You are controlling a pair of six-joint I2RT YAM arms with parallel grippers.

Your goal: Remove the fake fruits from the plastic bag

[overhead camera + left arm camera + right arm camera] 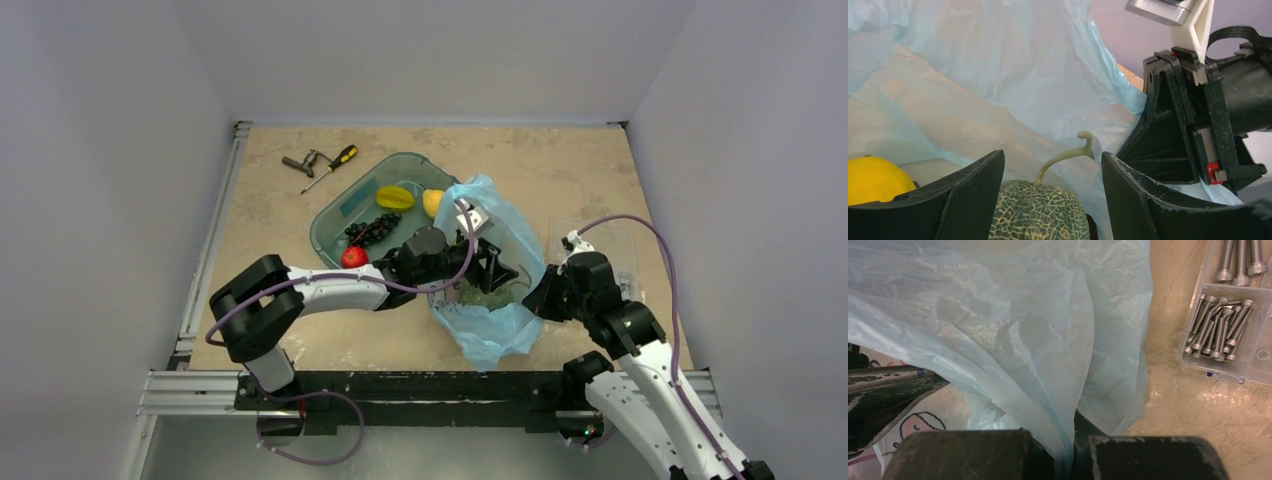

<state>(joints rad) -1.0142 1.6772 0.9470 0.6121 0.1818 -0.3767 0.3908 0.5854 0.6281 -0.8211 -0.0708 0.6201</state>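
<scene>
Left gripper (1051, 160) is gaping wide astride rough, likely firm melon (1040, 212) at six o'clock; grip its middle. Right gripper (1063, 450) is pinching flimsy plastic bag (1013, 330).

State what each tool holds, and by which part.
Right tool pinches the plastic bag by a fold of its wall. Left tool holds nothing: open astride the green fruit.

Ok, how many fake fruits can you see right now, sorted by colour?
Yellow: 3 (star fruit, pear, mango-like fruit inside the plastic bag)
Green: 1 (netted melon, also in the plastic bag)
Red: 1 (round fruit)
Black: 1 (grape bunch)
Total: 6
</scene>
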